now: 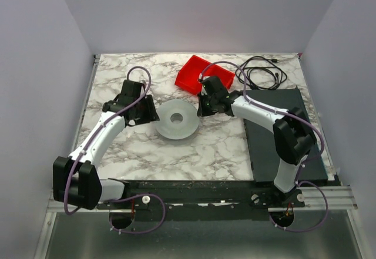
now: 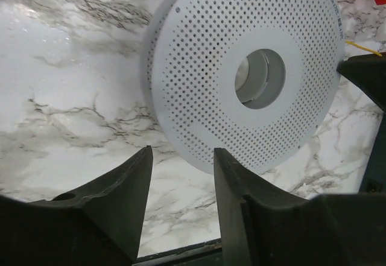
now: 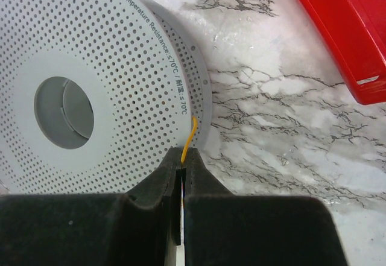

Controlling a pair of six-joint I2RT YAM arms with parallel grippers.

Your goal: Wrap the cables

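We log the right fingers (image 3: 172,168) pinching the wire (image 3: 190,134), with the spool (image 3: 90,49) rim just ahead. The left fingers (image 2: 140,175) are spread and empty. No turns show on the spool, so we judge wrapping barely begun.

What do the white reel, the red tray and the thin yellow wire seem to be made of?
Reel: likely matte white moulded plastic; even rows of holes and printed heat-rating text.
Red tray: probably hard plastic with a slight sheen; smooth, evenly coloured walls.
Yellow wire: perhaps coated metal, holding a stiff curve; too fine to be sure.

White links (image 1: 100,135), black joints (image 1: 76,182) and end effectors (image 2: 181,157) (image 3: 183,157), purple cables (image 1: 138,68) along each arm.
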